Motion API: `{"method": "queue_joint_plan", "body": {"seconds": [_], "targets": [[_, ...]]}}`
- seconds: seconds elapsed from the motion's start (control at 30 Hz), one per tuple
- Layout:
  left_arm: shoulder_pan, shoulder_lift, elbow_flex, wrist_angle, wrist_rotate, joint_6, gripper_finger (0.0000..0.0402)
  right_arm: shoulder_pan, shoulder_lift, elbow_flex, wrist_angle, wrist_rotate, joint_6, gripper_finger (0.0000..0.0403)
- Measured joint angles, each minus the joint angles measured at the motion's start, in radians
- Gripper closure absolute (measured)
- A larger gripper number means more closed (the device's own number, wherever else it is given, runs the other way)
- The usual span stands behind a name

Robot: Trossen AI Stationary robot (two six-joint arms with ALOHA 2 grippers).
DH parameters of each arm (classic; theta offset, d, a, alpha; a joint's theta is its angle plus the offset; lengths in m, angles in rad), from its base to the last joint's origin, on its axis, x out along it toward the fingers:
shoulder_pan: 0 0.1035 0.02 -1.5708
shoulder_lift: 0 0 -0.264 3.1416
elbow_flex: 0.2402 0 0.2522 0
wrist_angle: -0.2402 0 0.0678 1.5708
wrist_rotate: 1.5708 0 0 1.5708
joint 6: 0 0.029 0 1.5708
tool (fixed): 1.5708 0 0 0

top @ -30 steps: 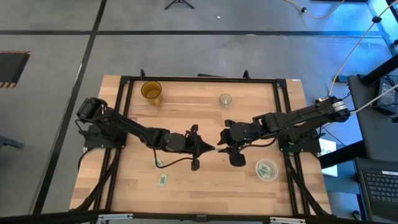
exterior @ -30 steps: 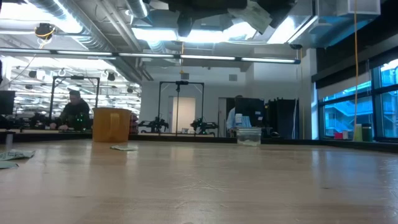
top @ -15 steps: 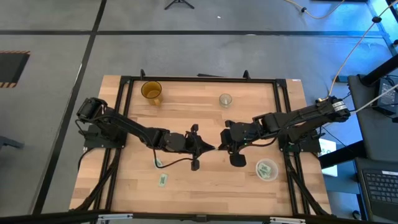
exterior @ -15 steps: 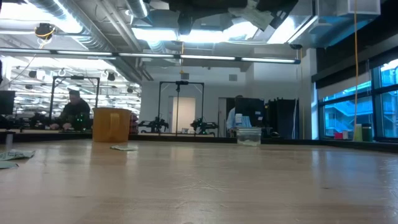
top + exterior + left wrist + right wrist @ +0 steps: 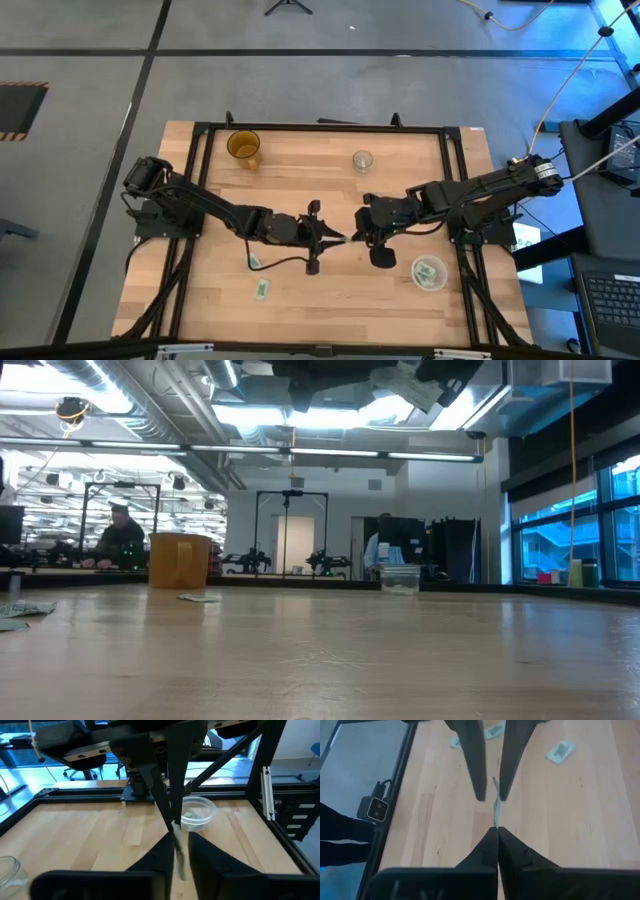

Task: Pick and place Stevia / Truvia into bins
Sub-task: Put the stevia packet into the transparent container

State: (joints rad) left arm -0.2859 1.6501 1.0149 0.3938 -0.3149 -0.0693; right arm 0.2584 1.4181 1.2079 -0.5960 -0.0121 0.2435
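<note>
**Two grippers meet tip to tip over a sachet at table centre**

Both dark arms reach inward over the pale wooden table (image 5: pixel 330 300). The left gripper (image 5: pixel 340 238) and the right gripper (image 5: pixel 353 240) face each other at mid-table, raised above the wood, tips almost touching.

Between them: one small white-and-green paper sachet (image 5: pixel 496 809), seen edge-on and hanging upright. In the right wrist view the right gripper's fingers (image 5: pixel 487 851) are pressed together on its near edge. The left gripper's fingers (image 5: pixel 476 765) stand slightly apart at either side of the far end; whether they touch the paper cannot be told. The left wrist view shows the same sachet (image 5: pixel 178 855) in the narrow gap between the left gripper's own fingers (image 5: pixel 159 856), with the right gripper's closed tips pinching its far end.

Round clear shallow plastic container (image 5: pixel 428 272): near the right front of the table, a few sachets inside.

Loose sachets on the wood, left of centre: one (image 5: pixel 254 262) below the left arm, another (image 5: pixel 261 290) nearer the front edge.

Amber translucent cup (image 5: pixel 243 147) at back left; small clear glass jar (image 5: pixel 362 160) at back centre.
</note>
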Motion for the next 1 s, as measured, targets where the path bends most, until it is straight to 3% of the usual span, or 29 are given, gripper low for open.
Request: {"method": "queue_joint_plan", "body": {"seconds": [0.17, 0.47, 0.77, 1.0], "targets": [[0.003, -0.003, 0.0, -0.047, -0.008, -0.037, 0.03, 0.0, 0.0, 0.0, -0.063, 0.0, 0.019, 0.0402], [0.003, -0.078, -0.001, -0.395, -0.095, -0.086, 0.0267, 0.054, -0.041, 0.0, -0.34, -0.001, 0.212, 0.0402], [0.006, -0.093, 0.0, -0.398, -0.095, -0.109, 0.0272, 0.219, -0.078, 0.0, -0.667, -0.026, 0.612, 0.0403], [0.007, -0.093, 0.0, -0.389, -0.095, -0.157, 0.0272, 0.348, -0.078, 0.0, -0.728, -0.027, 0.824, 0.0403]]}}
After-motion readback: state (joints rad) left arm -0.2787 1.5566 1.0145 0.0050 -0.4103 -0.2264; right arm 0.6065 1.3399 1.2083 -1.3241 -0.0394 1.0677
